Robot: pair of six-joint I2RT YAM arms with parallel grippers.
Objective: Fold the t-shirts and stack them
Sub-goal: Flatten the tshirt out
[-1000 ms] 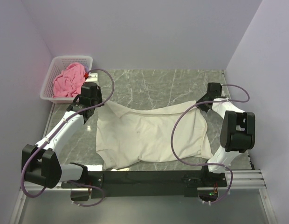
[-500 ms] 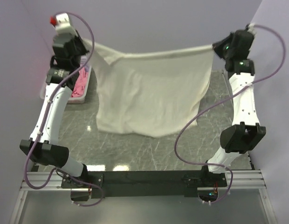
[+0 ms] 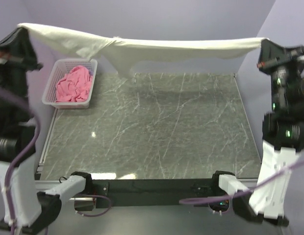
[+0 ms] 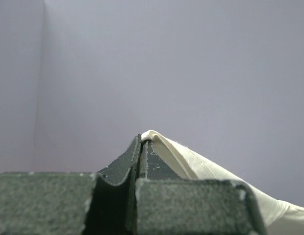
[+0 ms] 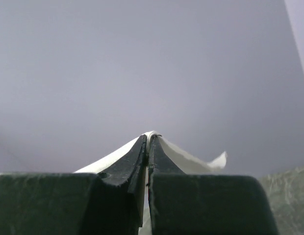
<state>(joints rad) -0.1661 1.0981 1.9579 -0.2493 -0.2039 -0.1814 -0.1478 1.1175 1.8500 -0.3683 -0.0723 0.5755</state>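
The plain cream-white cotton t-shirt (image 3: 181, 49) is stretched out aloft. Its ends are clamped tight in the closed left gripper (image 3: 19, 30) and the closed right gripper (image 3: 263, 45).

cream-white t-shirt (image 3: 157, 48) stretches high between left end effector (image 3: 22, 30) and right end effector (image 3: 262, 45), each pinching an end; pink t-shirt (image 3: 73, 83) lies heaped in the basket (image 3: 76, 60).
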